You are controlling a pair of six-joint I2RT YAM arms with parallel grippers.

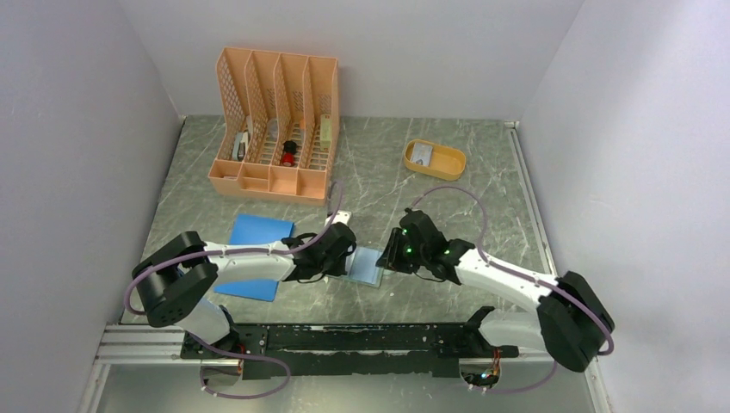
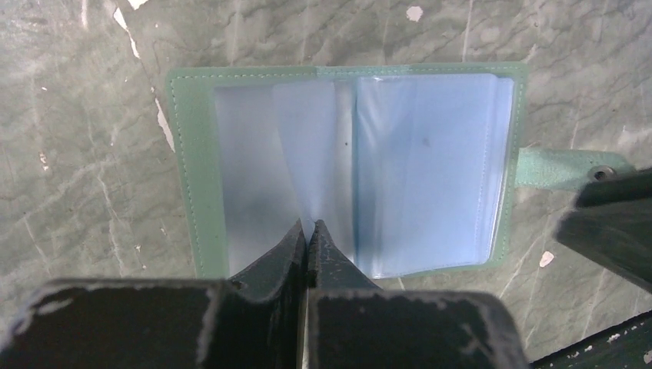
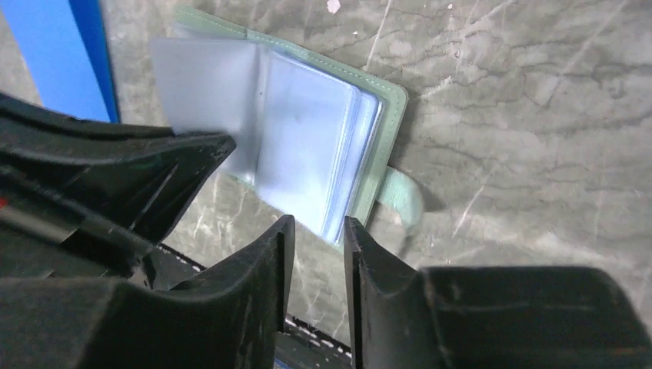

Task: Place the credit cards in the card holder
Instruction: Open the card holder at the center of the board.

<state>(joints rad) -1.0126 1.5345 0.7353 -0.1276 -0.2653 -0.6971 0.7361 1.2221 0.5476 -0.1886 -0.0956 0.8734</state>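
The sage-green card holder [image 1: 366,267] lies open on the table between my two grippers, its pale blue-clear pockets up [image 2: 430,169] and its snap tab [image 2: 569,167] pointing right. My left gripper [image 2: 309,224] is shut on one clear pocket leaf and holds it raised off the stack; the lifted leaf also shows in the right wrist view [image 3: 200,84]. My right gripper [image 3: 317,223] is open and empty, just off the wallet's near corner [image 3: 307,146]. One pale credit card [image 1: 420,153] lies in the mustard-yellow tray [image 1: 448,163] at the back right.
A flat blue pad [image 1: 258,232] lies left of the wallet, partly under my left arm. An orange desk organiser [image 1: 275,129] with small items stands at the back left. White walls close in the table on three sides.
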